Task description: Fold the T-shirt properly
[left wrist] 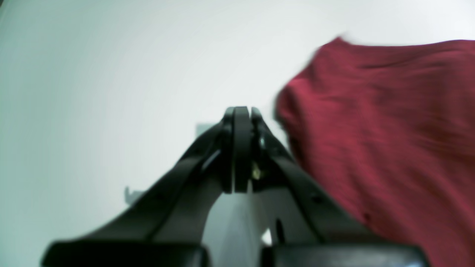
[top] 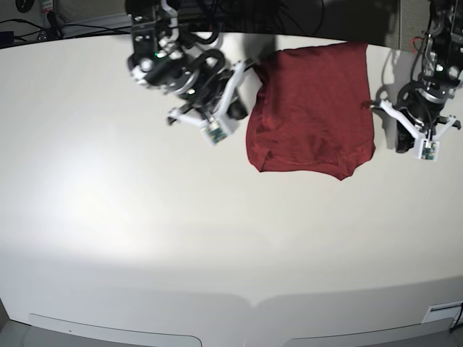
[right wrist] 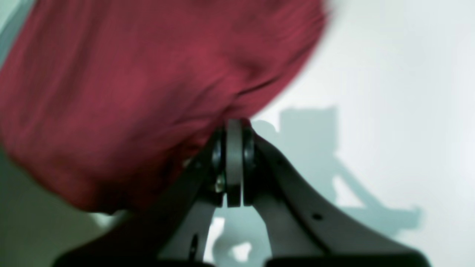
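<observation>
T-shirt (top: 311, 108) folded flat at far edge of surface (top: 145, 238), long axis front-to-back; flanked by right gripper (right wrist: 234, 124) and left gripper (left wrist: 241, 111); both closed, empty; right nearer.

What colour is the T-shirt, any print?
Plain dark red T-shirt, no print; clearest in the base view.

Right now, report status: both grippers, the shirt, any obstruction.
Left gripper shut, empty, beside the T-shirt. Right gripper shut at the cloth's edge; grip unclear. T-shirt lies partly folded on the table. Nothing in the way.
</observation>
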Controlling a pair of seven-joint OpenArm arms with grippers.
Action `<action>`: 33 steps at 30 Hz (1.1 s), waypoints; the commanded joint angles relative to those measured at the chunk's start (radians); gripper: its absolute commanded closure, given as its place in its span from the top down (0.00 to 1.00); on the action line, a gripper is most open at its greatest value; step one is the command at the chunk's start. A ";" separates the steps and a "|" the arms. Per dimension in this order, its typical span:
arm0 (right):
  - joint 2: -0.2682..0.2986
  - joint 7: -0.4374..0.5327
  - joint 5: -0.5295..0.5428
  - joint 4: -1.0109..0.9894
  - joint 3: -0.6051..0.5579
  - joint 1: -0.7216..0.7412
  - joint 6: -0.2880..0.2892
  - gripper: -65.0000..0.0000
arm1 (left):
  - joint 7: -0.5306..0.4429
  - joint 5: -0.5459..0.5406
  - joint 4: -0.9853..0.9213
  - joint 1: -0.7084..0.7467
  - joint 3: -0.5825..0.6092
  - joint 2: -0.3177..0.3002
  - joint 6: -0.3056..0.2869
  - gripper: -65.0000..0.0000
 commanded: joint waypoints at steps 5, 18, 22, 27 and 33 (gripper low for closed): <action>-0.002 -0.076 0.067 0.173 0.145 -0.003 0.005 0.00 | -0.021 0.041 0.163 0.129 -0.008 -0.017 0.037 0.00; 0.113 -0.315 0.390 0.335 0.474 -0.294 0.005 0.00 | -0.021 0.127 0.228 0.473 -0.008 -0.016 0.179 0.00; 0.146 -0.327 0.459 0.354 0.531 -0.429 0.005 0.00 | -0.021 0.144 0.228 0.577 -0.008 0.012 0.179 0.00; 0.152 -0.327 0.500 0.354 0.574 -0.568 0.005 0.00 | -0.023 0.209 0.227 0.700 -0.008 0.096 0.178 0.00; 0.152 -0.327 0.496 0.347 0.573 -0.703 0.005 0.00 | -0.052 0.269 0.187 0.803 -0.008 0.185 0.178 0.00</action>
